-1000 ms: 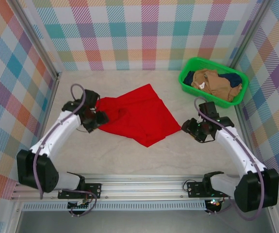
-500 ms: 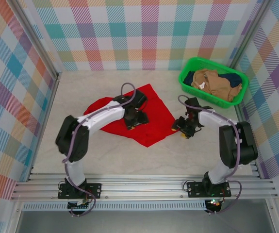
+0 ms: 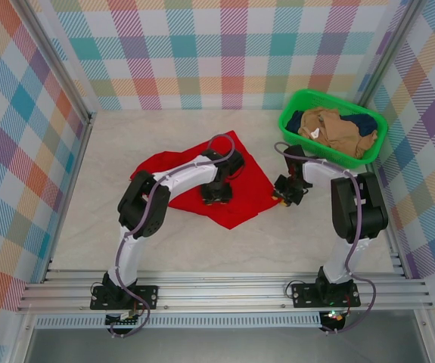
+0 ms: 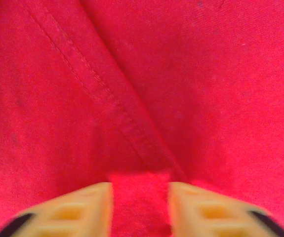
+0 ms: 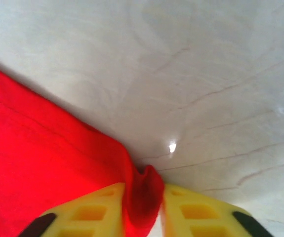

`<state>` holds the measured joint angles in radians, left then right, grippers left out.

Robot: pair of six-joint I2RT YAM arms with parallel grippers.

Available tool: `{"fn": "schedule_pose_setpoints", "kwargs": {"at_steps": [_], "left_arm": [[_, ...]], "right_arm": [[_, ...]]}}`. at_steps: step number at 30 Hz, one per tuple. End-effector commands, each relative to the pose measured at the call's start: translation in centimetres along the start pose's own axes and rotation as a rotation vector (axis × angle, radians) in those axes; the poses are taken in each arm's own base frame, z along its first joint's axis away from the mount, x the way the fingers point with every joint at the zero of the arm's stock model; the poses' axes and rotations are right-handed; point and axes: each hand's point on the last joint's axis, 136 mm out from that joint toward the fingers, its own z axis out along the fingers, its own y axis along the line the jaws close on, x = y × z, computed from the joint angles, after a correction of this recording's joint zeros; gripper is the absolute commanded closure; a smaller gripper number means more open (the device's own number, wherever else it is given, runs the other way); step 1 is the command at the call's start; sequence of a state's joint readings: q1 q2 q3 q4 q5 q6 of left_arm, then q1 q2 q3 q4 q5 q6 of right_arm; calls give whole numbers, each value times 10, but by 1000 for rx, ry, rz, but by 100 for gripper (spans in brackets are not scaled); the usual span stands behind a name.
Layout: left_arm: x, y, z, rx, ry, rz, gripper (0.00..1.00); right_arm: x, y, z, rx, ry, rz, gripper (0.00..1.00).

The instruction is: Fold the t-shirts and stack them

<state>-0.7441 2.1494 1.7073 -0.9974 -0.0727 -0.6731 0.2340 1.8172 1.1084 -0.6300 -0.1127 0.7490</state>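
within the last second both arms swung inward: the left gripper [image 3: 217, 194] crossed from the red t-shirt's [image 3: 240, 170] left edge to its middle, and the right gripper [image 3: 284, 190] came in to its right corner, so a fold looks about to start. the shirt lies spread on the table [image 3: 126, 227]. each gripper's narrowly parted fingers pinch a ridge of red cloth. the tan t-shirt [image 3: 330, 128] and navy t-shirt [image 3: 365, 121] wait in the green basket [image 3: 287, 125]

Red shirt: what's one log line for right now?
red shirt on table | left tool pinching a fold | right tool pinching its edge | tan shirt in basket
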Motion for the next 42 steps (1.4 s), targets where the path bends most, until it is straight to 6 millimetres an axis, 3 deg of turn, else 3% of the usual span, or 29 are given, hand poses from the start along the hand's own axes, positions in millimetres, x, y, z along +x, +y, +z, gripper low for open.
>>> {"fn": "schedule_pose_setpoints", "kwargs": {"at_steps": [1, 3, 5, 9, 12, 13, 14, 15, 17, 21, 24, 32, 42], "left_arm": [[-4, 11, -11, -64, -44, 47, 88], [-8, 19, -21, -76, -85, 46, 100], [-11, 25, -38, -73, -129, 44, 100], [-9, 43, -74, -46, -199, 16, 100], [-4, 45, -85, 37, -199, -5, 100], [-3, 40, -86, 77, -189, -7, 100], [-2, 30, -87, 124, -175, 4, 88], [-1, 20, -86, 154, -155, 10, 71], [5, -1, -80, 177, -113, 38, 55], [20, -37, -62, 134, -88, 169, 44], [30, -45, -49, 51, -78, 247, 43], [44, -34, -27, -121, -73, 354, 43], [56, -14, 1, -226, -79, 404, 60]], "right_arm": [[-17, 12, -3, -20, -63, -13, 87], [-21, 16, -14, -33, -93, -19, 93], [-25, 19, -24, -38, -119, -29, 100], [-30, 24, -44, -38, -157, -57, 100], [-29, 27, -50, -44, -155, -75, 100], [-29, 29, -50, -51, -150, -78, 100], [-27, 28, -49, -53, -137, -76, 100], [-24, 30, -47, -62, -125, -75, 100], [-22, 30, -43, -71, -108, -72, 100], [-19, 29, -33, -67, -73, -77, 100], [-18, 30, -27, -77, -39, -79, 100], [-19, 27, -16, -77, -12, -62, 100], [-22, 30, -15, -85, -12, -58, 100]]}}
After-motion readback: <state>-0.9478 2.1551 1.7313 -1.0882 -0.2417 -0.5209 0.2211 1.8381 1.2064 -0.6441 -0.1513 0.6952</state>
